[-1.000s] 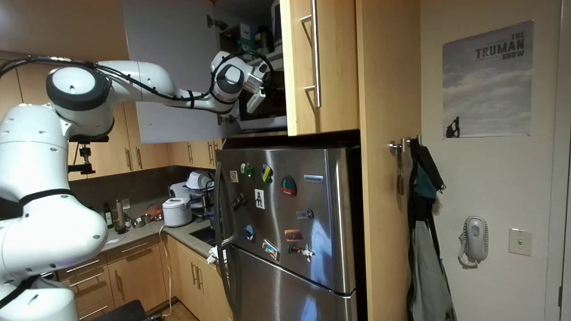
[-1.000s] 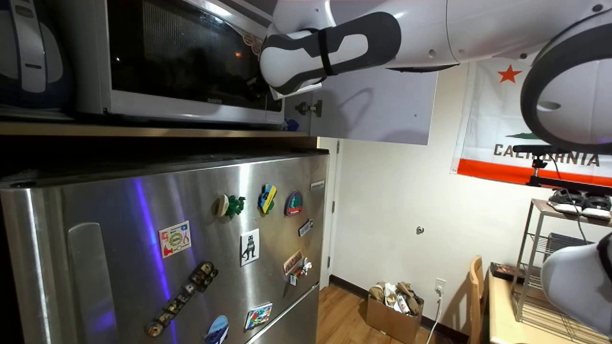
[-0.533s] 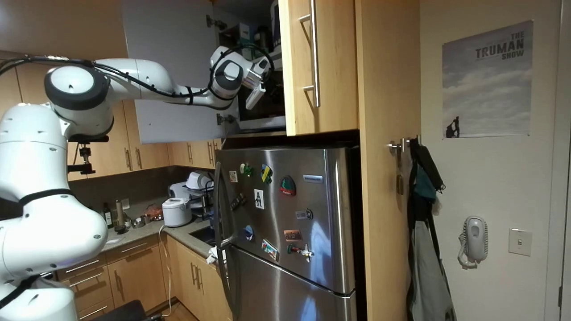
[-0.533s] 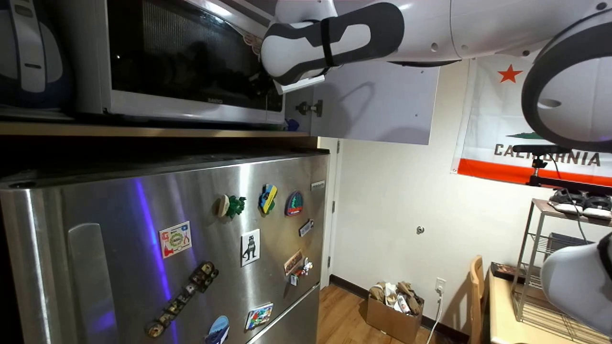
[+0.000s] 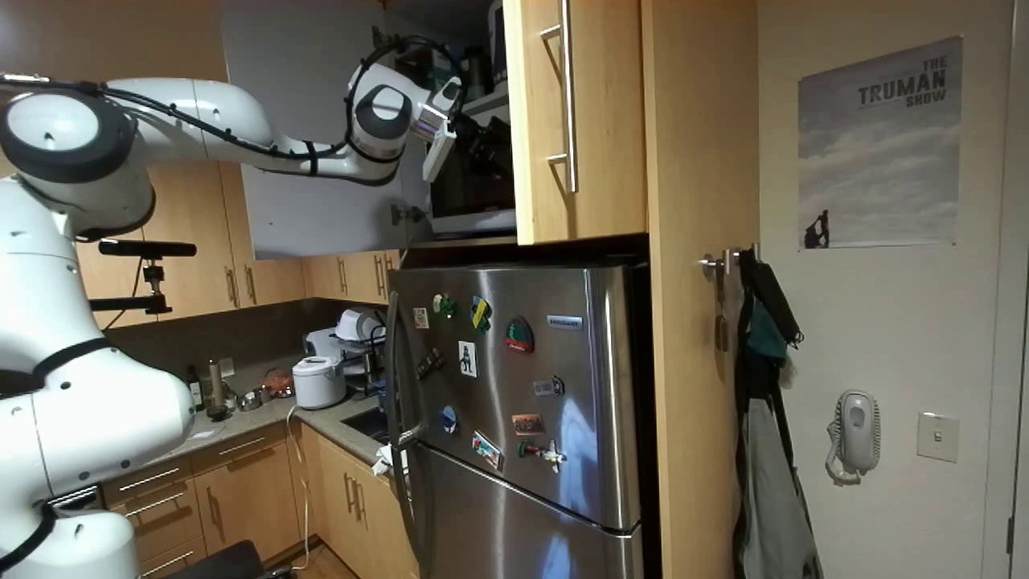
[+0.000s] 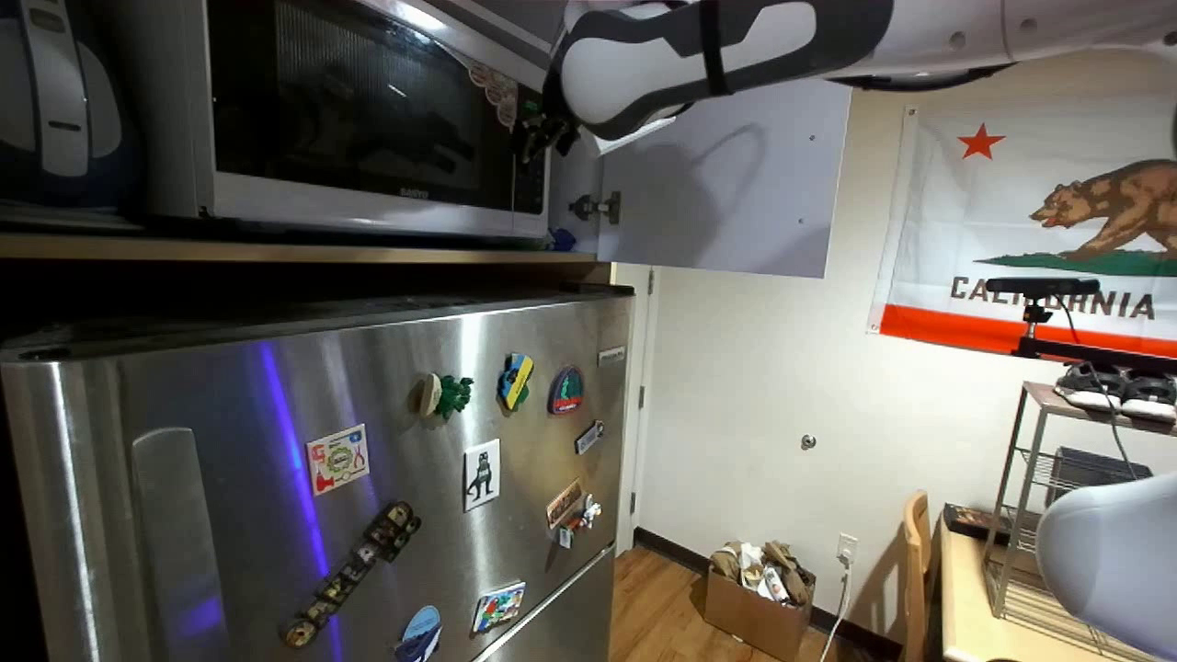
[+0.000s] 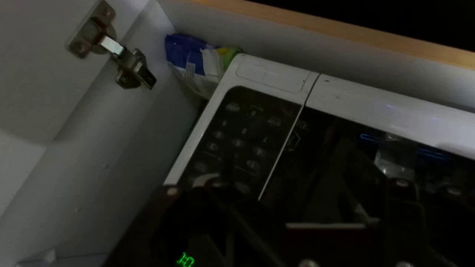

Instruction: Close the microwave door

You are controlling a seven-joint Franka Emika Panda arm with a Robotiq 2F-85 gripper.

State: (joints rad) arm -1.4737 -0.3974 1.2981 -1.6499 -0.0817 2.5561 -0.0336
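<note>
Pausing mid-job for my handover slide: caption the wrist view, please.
Microwave door apparently shut beside the keypad panel, thin seam between; green digits glow below, cabinet hinge at upper left.

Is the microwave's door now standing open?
No, in the wrist view the microwave door lies flush beside the keypad panel.

In an exterior view, the shelf-like counter (image 6: pixel 276 251), its front edged in light wood, carries a Sanyo microwave (image 6: pixel 359 119). By one end stands a dark-blue and grey appliance (image 6: pixel 62 106); by the other lies a blue-and-white plastic packet (image 7: pixel 196 61).
</note>
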